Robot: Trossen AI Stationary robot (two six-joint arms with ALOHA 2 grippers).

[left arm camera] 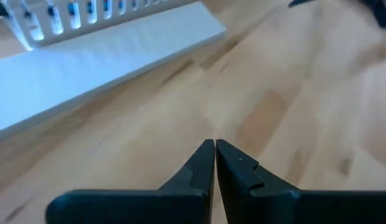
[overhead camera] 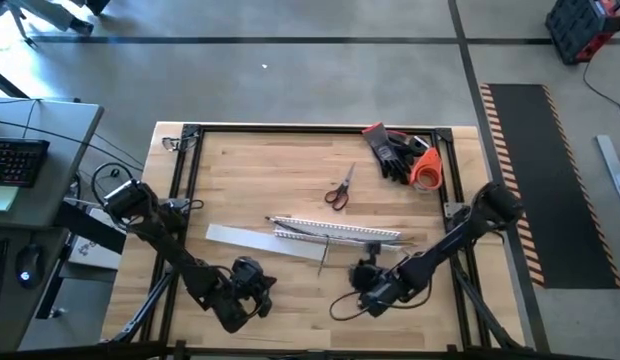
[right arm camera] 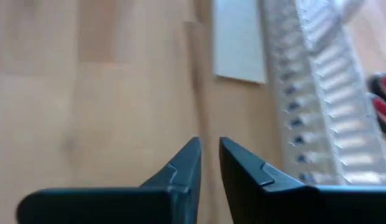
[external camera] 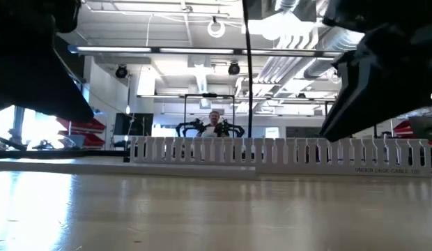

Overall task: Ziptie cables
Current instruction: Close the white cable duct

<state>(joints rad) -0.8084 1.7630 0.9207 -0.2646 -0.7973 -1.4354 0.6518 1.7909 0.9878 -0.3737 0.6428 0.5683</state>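
Cables: thin dark wires (overhead camera: 340,229) lying along the white comb-slotted plastic duct (overhead camera: 335,233), mid tabletop.
Flat white strip (overhead camera: 245,238): just beside the duct.
Right claw (right arm camera: 208,163): near the duct, narrow gap between fingers, holding nothing.
Left claw (left arm camera: 215,157): fingers together, empty, over the wooden tabletop (overhead camera: 270,170).
Red-handled scissors (overhead camera: 339,188): beyond the duct.

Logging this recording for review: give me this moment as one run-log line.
left tool: shut, empty, over bare table | right tool: slightly apart, empty, near white duct | cables: in duct, zip tie around them | scissors: untouched
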